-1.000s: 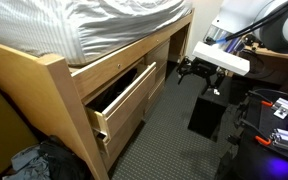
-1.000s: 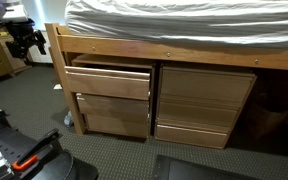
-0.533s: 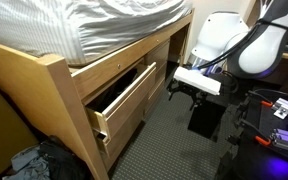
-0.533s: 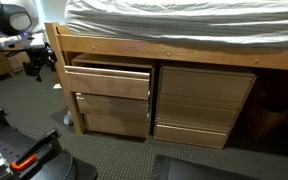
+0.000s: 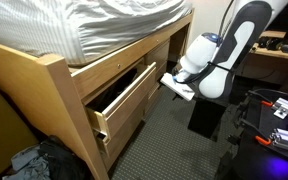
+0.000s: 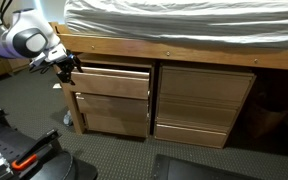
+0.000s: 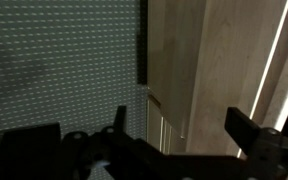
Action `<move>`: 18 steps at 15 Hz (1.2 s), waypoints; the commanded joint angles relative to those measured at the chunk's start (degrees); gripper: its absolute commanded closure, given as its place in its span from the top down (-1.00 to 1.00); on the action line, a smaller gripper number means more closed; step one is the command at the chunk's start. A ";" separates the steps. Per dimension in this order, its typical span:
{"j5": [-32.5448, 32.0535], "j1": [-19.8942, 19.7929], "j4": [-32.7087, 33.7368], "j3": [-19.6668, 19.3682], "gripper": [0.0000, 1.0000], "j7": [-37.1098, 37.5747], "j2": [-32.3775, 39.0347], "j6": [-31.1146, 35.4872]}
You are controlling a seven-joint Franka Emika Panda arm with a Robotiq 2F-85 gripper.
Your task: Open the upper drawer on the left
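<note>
The upper drawer [image 5: 124, 93] of the left-hand stack stands partly pulled out from the light-oak bed frame, its dark interior showing. Its plain flat front also shows in an exterior view [image 6: 110, 82], above the matching lower drawer front [image 6: 112, 112]. My gripper [image 6: 67, 66] is at the drawer's outer front corner, and in an exterior view [image 5: 171, 84] it is just beyond the drawer's end. In the wrist view my gripper [image 7: 182, 128] is open and empty, its two dark fingers spread wide, with light wood [image 7: 199, 70] between them.
A striped mattress [image 5: 94, 25] lies on the bed frame. A second stack of drawers [image 6: 204, 105] stands beside the first. A black box [image 5: 206, 115] stands on the carpet behind my arm. Clothes [image 5: 29, 162] lie by the bedpost. Equipment [image 6: 14, 155] sits on the floor.
My arm has swung in from the open room toward the bed. The gripper has come down to the front corner of the upper drawer. The drawer has not moved.
</note>
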 commanded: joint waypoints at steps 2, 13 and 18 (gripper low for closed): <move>9.99 2.08 1.99 1.68 1.00 -4.01 1.31 0.28; -6.90 1.40 14.43 2.88 1.00 -2.39 1.33 0.20; -1.15 -6.14 18.66 13.35 1.00 -12.04 1.16 0.16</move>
